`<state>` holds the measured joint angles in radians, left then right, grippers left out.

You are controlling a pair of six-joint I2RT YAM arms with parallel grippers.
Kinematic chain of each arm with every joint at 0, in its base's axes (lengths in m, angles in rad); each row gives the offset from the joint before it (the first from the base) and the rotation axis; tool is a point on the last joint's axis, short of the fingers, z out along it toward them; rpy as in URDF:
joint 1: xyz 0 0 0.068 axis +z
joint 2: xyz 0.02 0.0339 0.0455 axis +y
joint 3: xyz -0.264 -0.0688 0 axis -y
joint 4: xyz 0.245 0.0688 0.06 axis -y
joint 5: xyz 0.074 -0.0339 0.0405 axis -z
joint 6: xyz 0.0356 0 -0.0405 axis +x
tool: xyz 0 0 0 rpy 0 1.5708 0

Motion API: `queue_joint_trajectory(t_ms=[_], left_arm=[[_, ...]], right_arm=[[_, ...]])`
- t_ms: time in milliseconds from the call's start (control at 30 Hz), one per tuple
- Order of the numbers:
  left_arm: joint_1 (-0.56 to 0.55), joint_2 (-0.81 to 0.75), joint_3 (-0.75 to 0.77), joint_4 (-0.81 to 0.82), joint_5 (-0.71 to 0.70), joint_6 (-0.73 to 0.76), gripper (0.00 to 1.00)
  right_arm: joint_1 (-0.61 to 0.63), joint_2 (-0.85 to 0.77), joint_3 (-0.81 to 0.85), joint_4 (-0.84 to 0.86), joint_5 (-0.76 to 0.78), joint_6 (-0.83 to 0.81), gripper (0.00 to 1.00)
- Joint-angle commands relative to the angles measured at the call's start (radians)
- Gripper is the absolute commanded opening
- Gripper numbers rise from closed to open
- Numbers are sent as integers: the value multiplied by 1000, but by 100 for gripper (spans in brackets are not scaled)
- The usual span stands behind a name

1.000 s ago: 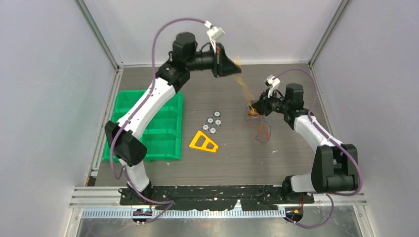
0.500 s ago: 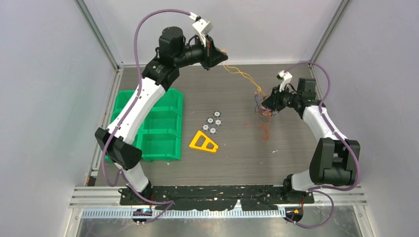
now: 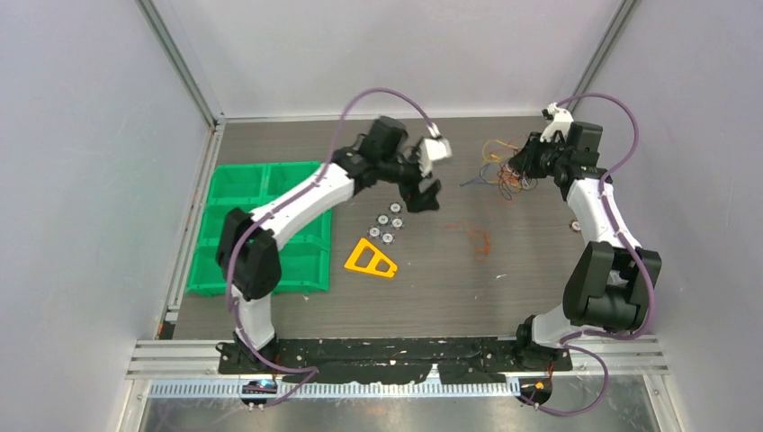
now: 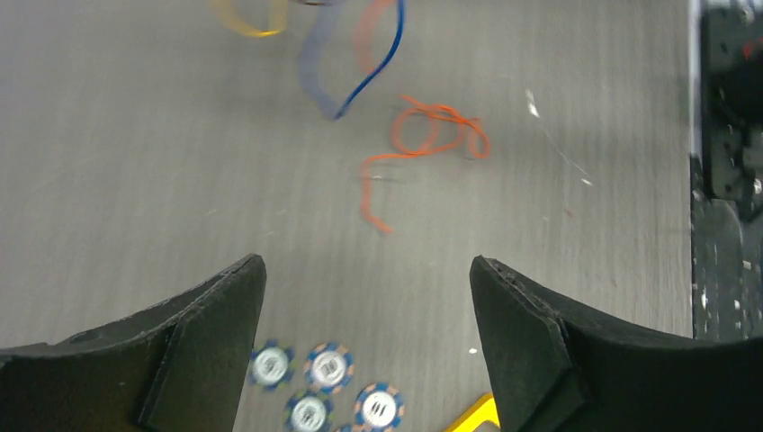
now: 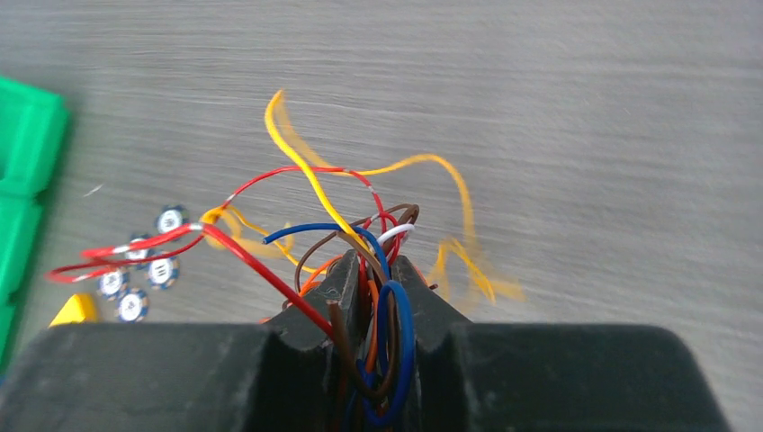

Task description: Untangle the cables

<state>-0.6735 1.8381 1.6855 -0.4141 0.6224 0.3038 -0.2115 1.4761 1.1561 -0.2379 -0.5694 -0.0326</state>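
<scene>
Five chips (image 3: 387, 223), one yellow triangle (image 3: 370, 259) and one green bin (image 3: 270, 225) lie left of centre, well apart from the cables (image 5: 360, 225). The left gripper (image 4: 366, 265) hangs wide open and empty above the chips. The right gripper (image 5: 378, 270) pinches the bunched cables at the far right. One orange strand (image 4: 432, 135) lies loose on the table (image 3: 432, 288) between the arms.

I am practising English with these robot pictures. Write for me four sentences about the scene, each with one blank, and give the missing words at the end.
1. The right gripper is shut on a bunch of thin ____ of many colours.
2. The left gripper is ____ and holds nothing.
3. One loose cable that lies alone on the table is ____.
4. The sectioned bin at the left side of the table is ____.

Missing words: cables; open; orange; green
</scene>
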Motion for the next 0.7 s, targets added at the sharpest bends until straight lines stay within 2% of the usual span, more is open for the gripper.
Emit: queue_joint_trajectory(t_ms=[0, 67, 167, 233, 367, 433, 533, 667], left_arm=[[-123, 111, 92, -114, 28, 274, 88], [-165, 173, 144, -119, 13, 306, 99], [-235, 291, 277, -179, -50, 361, 100], [-273, 351, 330, -165, -118, 391, 100], [-326, 351, 194, 40, -185, 435, 100], [-363, 358, 170, 33, -207, 520, 100], [-415, 364, 112, 108, -303, 592, 100], [-438, 424, 184, 88, -383, 626, 100]], right_arm=[[-10, 30, 17, 10, 207, 48, 5], [-11, 37, 15, 10, 239, 43, 5], [-12, 60, 22, -3, 249, 40, 5], [-16, 76, 34, -12, 263, 38, 6], [-28, 103, 64, -17, 339, -9, 5], [-42, 111, 80, -19, 346, -15, 5], [-61, 125, 100, -21, 320, -16, 5], [-71, 136, 114, -27, 288, -32, 5]])
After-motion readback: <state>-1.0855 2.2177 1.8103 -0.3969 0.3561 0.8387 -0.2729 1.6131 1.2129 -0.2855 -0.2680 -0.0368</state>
